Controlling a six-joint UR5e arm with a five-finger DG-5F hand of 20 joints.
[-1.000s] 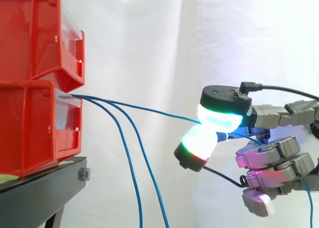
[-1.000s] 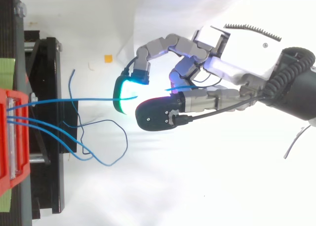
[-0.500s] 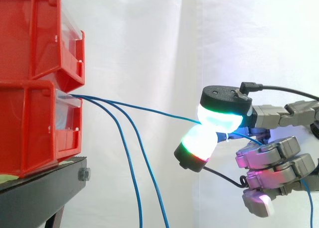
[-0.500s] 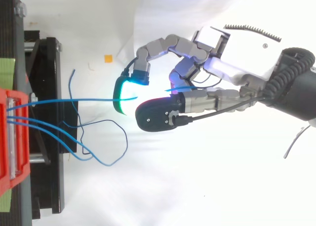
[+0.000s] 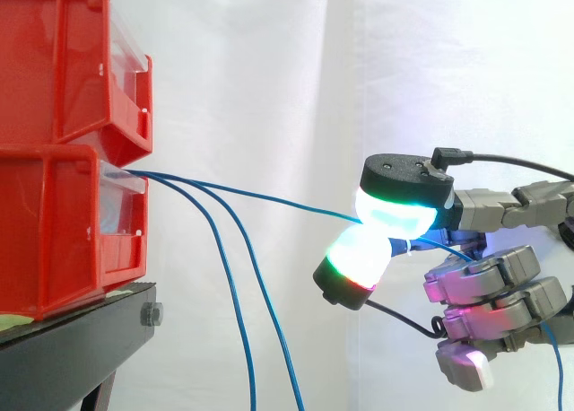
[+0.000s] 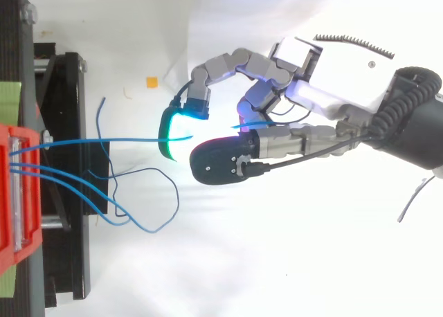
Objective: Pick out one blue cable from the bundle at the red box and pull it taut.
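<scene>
the hand point(image 5: 489, 290) pinches one thin blue cable point(image 5: 269, 198) between rounded glowing pads, nearly straight from the glossy red plastic bin point(image 5: 63, 222); slack cables point(image 5: 236, 294) droop.

Your blue cables point(image 5: 170, 181) start hidden inside the lower red bin point(image 5: 54, 231), itself cropped left; below it two leave the bottom edge, the third cable point(image 5: 278, 202) vanishes between the pads point(image 5: 395, 215)

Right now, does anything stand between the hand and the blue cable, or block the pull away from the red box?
Nothing visible does. The hand pinches one blue cable between two glowing pads; it runs almost straight from the lower red bin. The two other cables hang down below it.
</scene>
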